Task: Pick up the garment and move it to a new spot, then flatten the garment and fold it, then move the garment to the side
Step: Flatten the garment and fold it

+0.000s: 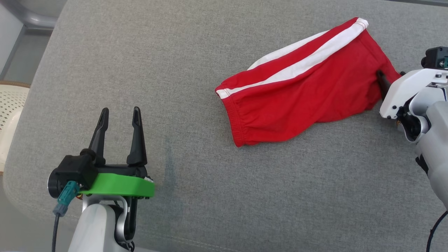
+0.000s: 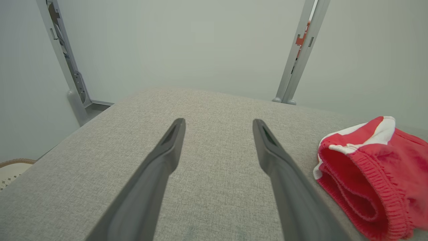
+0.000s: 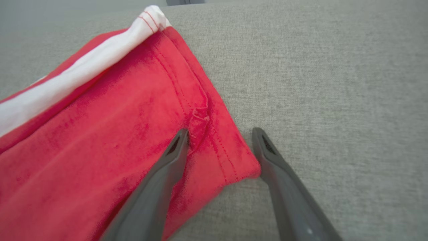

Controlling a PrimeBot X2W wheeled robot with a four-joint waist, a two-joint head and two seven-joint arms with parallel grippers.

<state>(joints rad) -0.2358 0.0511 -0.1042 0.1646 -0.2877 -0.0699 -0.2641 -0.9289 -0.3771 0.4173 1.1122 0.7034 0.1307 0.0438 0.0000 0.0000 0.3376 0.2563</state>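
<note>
Red shorts (image 1: pixel 301 94): likely light, limp, will drape. Right tool (image 3: pixel 220 134) spread astride hem corner; pinch there. Left tool (image 1: pixel 119 115) spread, empty.

The left gripper (image 1: pixel 120 110) and right gripper (image 3: pixel 220 131) stand wide (fingers (image 2: pixel 160 160) apart).

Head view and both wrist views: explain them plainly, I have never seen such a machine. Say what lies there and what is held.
This is a wheeled robot with two arms, each ending in a two-fingered gripper. One picture looks down from its head; the others look along each wrist's fingers. On the grey fabric surface lie red shorts with a white side stripe. The left gripper is open, apart from them. The right gripper is open too, its fingers astride a hem corner. Nothing is held.
</note>
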